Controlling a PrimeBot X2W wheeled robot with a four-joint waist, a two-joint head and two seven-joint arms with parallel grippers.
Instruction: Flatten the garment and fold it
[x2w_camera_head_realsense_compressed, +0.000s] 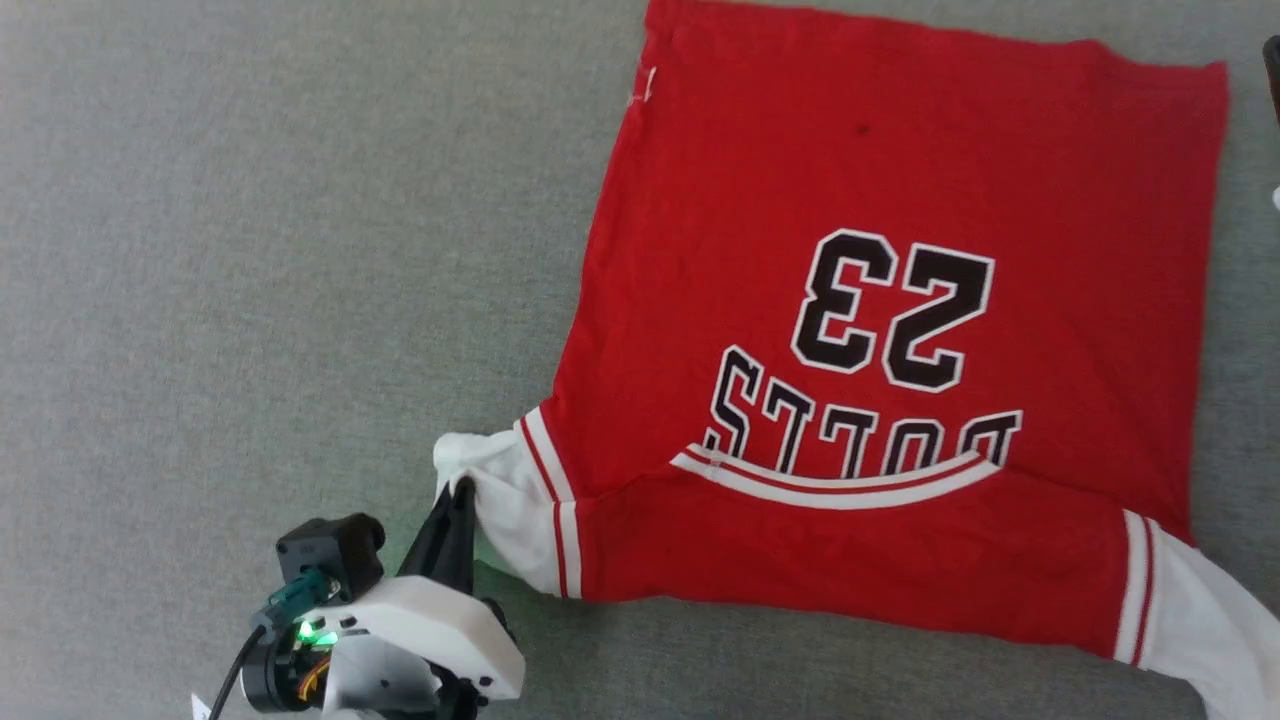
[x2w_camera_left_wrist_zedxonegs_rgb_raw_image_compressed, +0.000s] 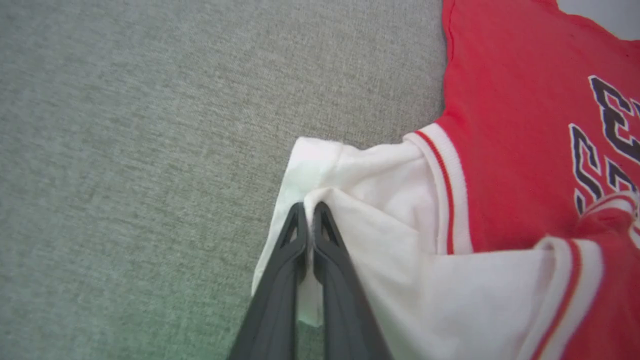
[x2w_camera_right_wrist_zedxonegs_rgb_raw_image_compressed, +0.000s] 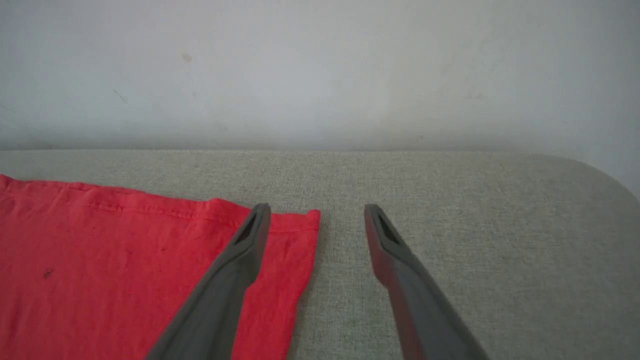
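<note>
Flattening: left gripper (x2w_camera_head_realsense_compressed: 458, 492) is clamping the bunched white sleeve (x2w_camera_head_realsense_compressed: 505, 510) of the garment (x2w_camera_head_realsense_compressed: 900, 150) left of its number 23 (x2w_camera_head_realsense_compressed: 893, 308), right gripper (x2w_camera_right_wrist_zedxonegs_rgb_raw_image_compressed: 317, 210) is hovering open at the hem corner (x2w_camera_right_wrist_zedxonegs_rgb_raw_image_compressed: 306, 222) beyond the 23; next is likely needing the sleeve drawn away from the 23.

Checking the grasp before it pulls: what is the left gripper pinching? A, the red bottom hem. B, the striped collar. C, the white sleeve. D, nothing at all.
C: the left gripper is shut on the white sleeve of the garment.
</note>
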